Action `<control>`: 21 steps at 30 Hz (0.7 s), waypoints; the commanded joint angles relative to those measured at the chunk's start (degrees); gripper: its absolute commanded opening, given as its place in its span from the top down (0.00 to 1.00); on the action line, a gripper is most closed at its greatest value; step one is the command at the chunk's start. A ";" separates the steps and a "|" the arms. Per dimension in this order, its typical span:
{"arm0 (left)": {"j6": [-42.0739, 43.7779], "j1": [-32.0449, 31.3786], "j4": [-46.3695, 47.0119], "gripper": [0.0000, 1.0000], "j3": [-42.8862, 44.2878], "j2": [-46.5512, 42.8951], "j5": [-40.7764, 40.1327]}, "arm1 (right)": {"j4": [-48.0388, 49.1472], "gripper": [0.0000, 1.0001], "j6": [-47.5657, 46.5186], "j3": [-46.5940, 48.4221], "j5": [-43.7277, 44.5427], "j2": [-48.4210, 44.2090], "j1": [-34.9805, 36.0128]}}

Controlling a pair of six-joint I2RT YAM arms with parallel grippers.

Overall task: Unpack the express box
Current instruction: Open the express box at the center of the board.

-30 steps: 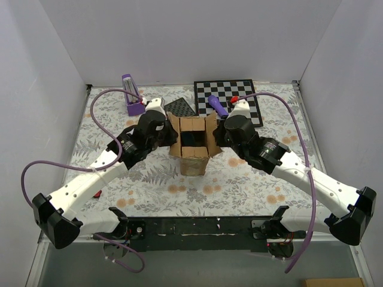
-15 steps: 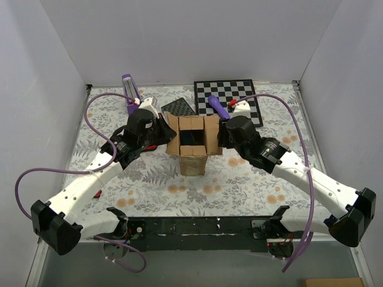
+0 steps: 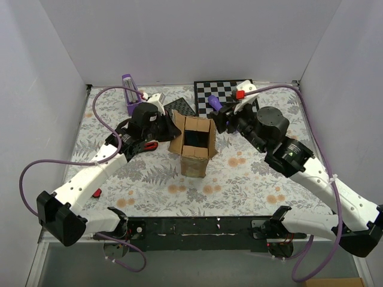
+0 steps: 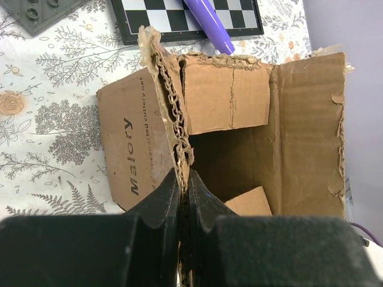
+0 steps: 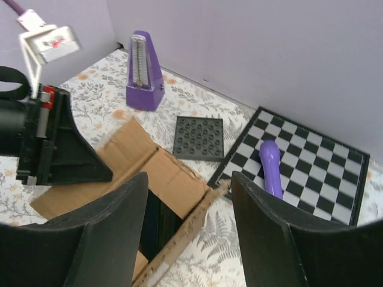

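Top view: a brown cardboard box (image 3: 194, 146) stands upright near the middle of the counter (image 3: 239, 179), which is covered in a floral pattern. The top of the box is open, its flaps are raised and its inside is dark. The two arms reach in from either side.

Left wrist view: the left hand (image 4: 184, 179) is pressed together on the left flap (image 4: 173, 113), pinching its torn, corrugated edge between the two fingers. The flap stands edge-on to the camera. The word "Malory" is printed on the outer wall of the box beside it.

Right wrist view: the right hand (image 5: 188, 179) has its fingers spread wide and holds nothing. It hangs above the right flap (image 5: 197, 215), whose ragged edge shows below the gap between the fingers.

Surroundings: a black-and-white chessboard (image 3: 226, 89) lies flat at the far side of the counter, just behind the box. A purple microphone (image 5: 270, 167) rests on the chessboard. A dark grey studded plate (image 5: 198, 137) lies flat just beside the near left corner of the chessboard. A purple metronome (image 5: 142, 72) stands upright near the back wall, to the left of the plate and well apart from the box
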 commanded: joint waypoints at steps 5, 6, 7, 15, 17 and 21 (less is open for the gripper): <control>3.50 -0.15 -6.67 1.00 2.80 3.80 4.71 | 3.53 0.35 -19.19 4.11 -12.00 7.13 3.73; 3.58 -0.15 -6.58 1.00 2.89 4.07 4.80 | 2.65 0.35 -20.16 4.28 -12.35 7.92 4.79; 3.58 -0.15 -6.67 1.00 2.98 4.25 4.88 | 1.86 0.36 -22.17 4.55 -12.44 9.75 5.41; 3.85 -0.15 -6.58 1.00 3.33 4.69 5.76 | -1.31 0.34 -31.86 4.37 1.16 14.78 11.91; 4.20 -0.15 -6.41 1.00 3.59 4.34 5.94 | -2.89 0.34 -31.95 4.90 2.50 15.92 12.00; 4.73 -0.15 -5.88 1.00 3.59 3.81 7.25 | -3.51 0.34 -32.56 3.58 6.27 17.15 12.00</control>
